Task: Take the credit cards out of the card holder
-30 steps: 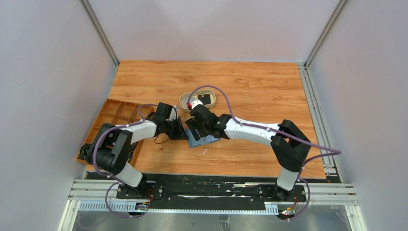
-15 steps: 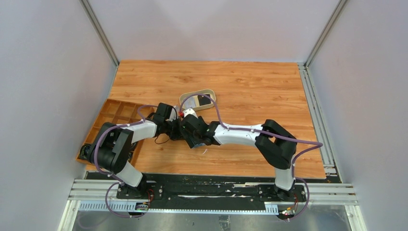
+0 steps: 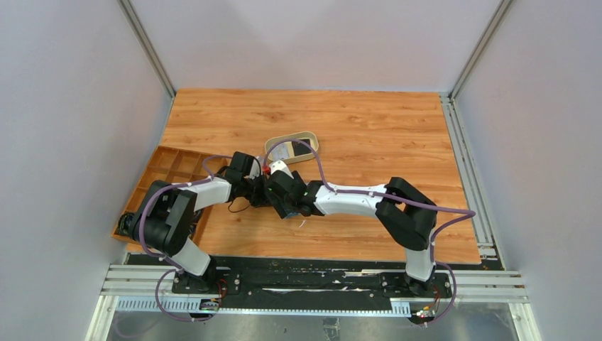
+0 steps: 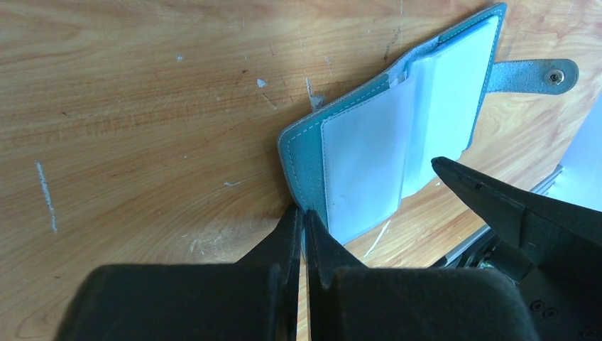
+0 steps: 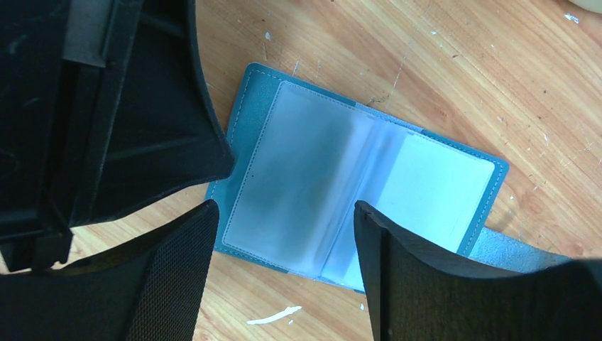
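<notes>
The teal card holder (image 5: 255, 106) lies open on the wooden table, its snap tab (image 4: 532, 74) pointing away from the left arm. A pale credit card (image 5: 444, 185) sits in one inner pocket, and clear sleeves (image 5: 305, 185) cover the other half. My left gripper (image 4: 304, 217) is shut on the holder's near edge. My right gripper (image 5: 284, 207) is open just above the holder, with one finger to each side of the sleeves. From the top view the right gripper (image 3: 282, 202) hides most of the holder. A pale card (image 3: 281, 150) lies in the beige tray (image 3: 312, 135).
A dark card (image 3: 304, 149) also lies in the beige oval tray behind the grippers. A wooden compartment tray (image 3: 170, 167) sits at the table's left edge. A small white scrap (image 5: 273, 316) lies beside the holder. Metal rails run along the right side.
My right gripper came down lower over the open holder. In the last half second it barely moved. The left gripper has held still.
</notes>
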